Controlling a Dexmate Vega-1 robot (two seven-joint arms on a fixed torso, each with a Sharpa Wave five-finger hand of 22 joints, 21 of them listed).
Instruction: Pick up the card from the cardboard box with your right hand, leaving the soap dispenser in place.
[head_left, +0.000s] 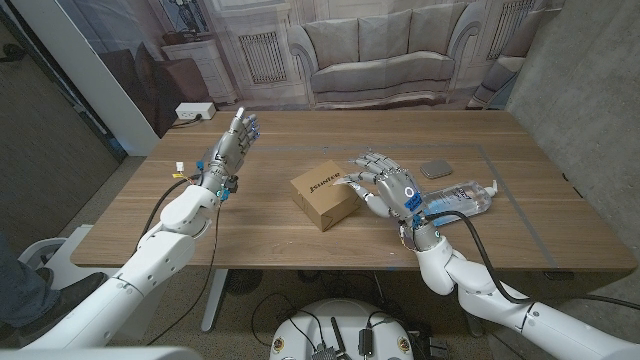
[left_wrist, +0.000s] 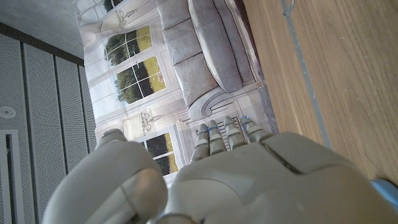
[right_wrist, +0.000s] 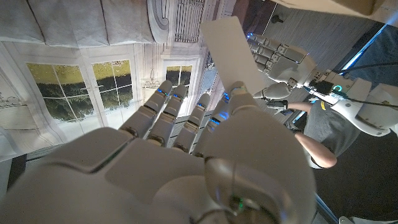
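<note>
Closest to the head camera, the right robot hand (head_left: 388, 190) hovers well above the desk (head_left: 270, 240), its back turned up and its fingers reaching toward the cardboard box (head_left: 326, 198). From the right wrist camera, a pale card (right_wrist: 231, 53) stands up between that hand's fingertips (right_wrist: 236, 93), so this robot hand is pinching the card. From the head camera the card itself is too small to make out against the fingers. The cardboard box sits just beside the fingers, on their far-left side, with printed lettering along one upper edge. Behind the right robot hand, near its wrist, a clear soap dispenser (head_left: 458, 198) lies on its side on the desk. A small grey square pad (head_left: 436, 168) lies just beyond the dispenser. Well apart, across the box, the left robot hand (head_left: 232, 146) is raised above the desk with its fingers straight, close together and pointing forward, holding nothing. A person (right_wrist: 314, 134) in a grey top appears past that hand in the right wrist view.
</note>
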